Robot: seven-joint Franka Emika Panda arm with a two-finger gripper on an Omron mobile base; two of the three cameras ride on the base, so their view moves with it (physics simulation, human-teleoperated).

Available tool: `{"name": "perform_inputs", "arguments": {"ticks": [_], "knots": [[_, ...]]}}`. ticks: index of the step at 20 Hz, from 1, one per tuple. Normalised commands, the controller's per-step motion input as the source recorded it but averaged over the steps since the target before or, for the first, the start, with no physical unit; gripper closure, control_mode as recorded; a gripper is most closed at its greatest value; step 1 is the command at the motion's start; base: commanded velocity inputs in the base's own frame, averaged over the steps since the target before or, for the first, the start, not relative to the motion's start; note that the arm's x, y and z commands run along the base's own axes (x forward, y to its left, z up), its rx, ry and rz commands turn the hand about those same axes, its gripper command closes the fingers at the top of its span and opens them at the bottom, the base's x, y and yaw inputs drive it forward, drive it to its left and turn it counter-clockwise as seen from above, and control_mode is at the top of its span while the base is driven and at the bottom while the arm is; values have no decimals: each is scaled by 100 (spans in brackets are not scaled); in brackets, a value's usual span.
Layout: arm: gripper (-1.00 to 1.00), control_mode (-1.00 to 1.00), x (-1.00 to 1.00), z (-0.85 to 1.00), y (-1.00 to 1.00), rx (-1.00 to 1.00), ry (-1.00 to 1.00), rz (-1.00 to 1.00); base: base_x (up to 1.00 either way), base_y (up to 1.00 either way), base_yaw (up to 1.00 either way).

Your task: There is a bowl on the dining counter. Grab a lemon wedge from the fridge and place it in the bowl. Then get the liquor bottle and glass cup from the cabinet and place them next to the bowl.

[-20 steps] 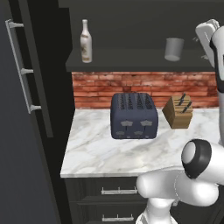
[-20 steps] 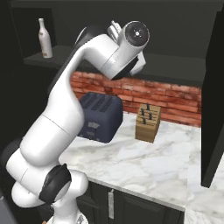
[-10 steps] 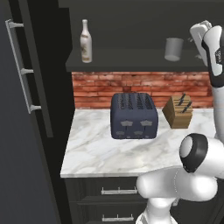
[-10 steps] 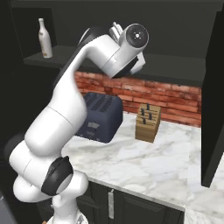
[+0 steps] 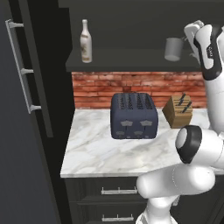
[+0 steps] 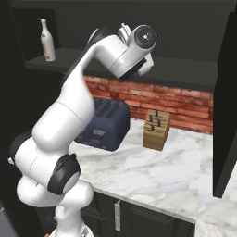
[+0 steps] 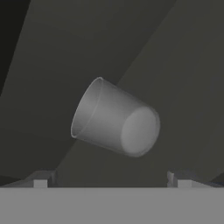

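Observation:
A clear glass cup stands upright on the dark cabinet shelf near its middle. In the hand view the cup lies straight ahead, appearing tilted because the hand is rolled. My gripper is open, with both fingertips short of the cup and nothing between them. In the left base view the gripper hovers just right of the cup. A white liquor bottle stands at the shelf's left end, also visible from the right base. The bowl and lemon wedge are out of view.
Below the shelf, a dark blue toaster and a wooden knife block sit on the marble counter against a brick wall. A tall dark door with a long handle stands at the left. A dark cabinet side stands at the right.
My hand has moved left along the shelf, closer to the glass cup. The jaws have stayed open. The cup and bottle have not moved.

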Motion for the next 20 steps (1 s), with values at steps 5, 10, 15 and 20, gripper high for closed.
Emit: {"name": "perform_inputs", "arguments": {"ticks": [5,10,15,20], "knots": [[-100,-100,26,-5,0,0,0,0,0,0,0],[-100,-100,22,-5,0,0,0,-1,0,0,0],[-100,-100,20,-3,0,0,0,-1,0,0,0],[-100,-100,23,-1,0,0,0,-2,0,0,0]]}}
